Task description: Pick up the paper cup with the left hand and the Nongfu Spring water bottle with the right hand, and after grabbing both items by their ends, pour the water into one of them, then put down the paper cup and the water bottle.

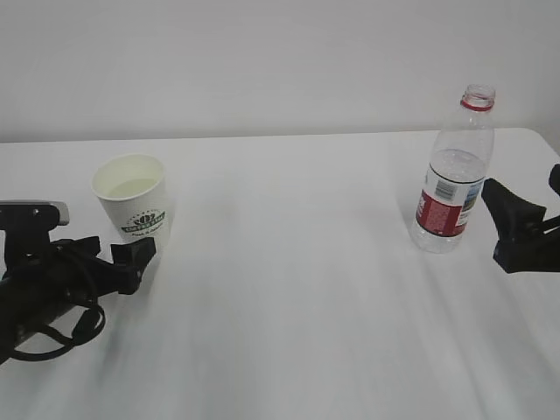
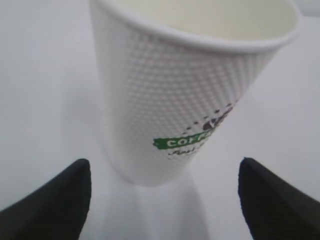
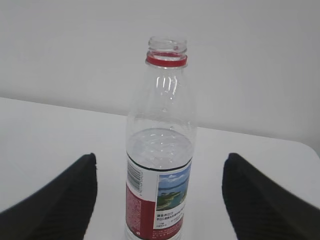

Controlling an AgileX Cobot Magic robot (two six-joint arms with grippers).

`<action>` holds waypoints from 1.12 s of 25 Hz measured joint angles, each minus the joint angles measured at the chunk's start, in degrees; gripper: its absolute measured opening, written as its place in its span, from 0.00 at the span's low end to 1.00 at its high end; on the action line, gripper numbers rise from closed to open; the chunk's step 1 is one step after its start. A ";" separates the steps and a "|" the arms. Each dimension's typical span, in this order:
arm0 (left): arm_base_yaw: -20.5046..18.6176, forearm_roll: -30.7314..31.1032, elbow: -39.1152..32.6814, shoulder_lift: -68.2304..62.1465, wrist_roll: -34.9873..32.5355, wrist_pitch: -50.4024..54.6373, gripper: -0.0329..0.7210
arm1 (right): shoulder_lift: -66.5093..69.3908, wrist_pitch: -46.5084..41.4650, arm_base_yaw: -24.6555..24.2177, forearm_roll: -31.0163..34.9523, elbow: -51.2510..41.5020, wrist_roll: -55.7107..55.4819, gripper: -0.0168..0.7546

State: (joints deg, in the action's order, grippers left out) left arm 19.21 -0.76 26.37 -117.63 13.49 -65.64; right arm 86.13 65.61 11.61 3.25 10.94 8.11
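Left end effector (image 2: 160, 200): jaws spread wide, holding nothing and touching nothing; both fingertips (image 2: 55, 200) show as dark wedges at the bottom corners of the left wrist view.
Paper cup (image 2: 185, 95): upright on the counter (image 1: 289, 262), just ahead of the left end effector and centred on the gap between its fingers, clear of both; green logo on its side; liquid visible inside in the exterior view.
Right end effector (image 3: 160, 200): jaws wide apart, empty, no contact with anything.
Nongfu Spring water bottle (image 3: 160, 165): upright, uncapped, just ahead of the right end effector, lined up with the gap but outside it.
Water (image 3: 159, 145): fills the bottle roughly to mid height, surface level just above the label.
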 joint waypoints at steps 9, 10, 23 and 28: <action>0.00 0.00 -6.40 8.63 0.00 0.00 0.91 | 0.00 0.00 0.00 0.00 0.00 0.00 0.79; 0.00 0.00 -7.02 9.76 0.00 0.00 0.91 | 0.00 0.00 0.00 0.00 0.00 0.00 0.79; 0.00 0.16 -9.64 19.42 0.00 0.00 0.80 | -9.26 -9.32 0.00 -0.47 0.00 0.00 0.79; 0.00 2.48 -9.64 21.32 0.00 0.00 0.80 | -15.26 -16.02 0.00 -0.47 -0.13 0.00 0.79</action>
State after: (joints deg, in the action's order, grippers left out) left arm 19.21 1.72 16.73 -96.31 13.49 -65.64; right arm 70.87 49.59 11.61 2.77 10.81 8.11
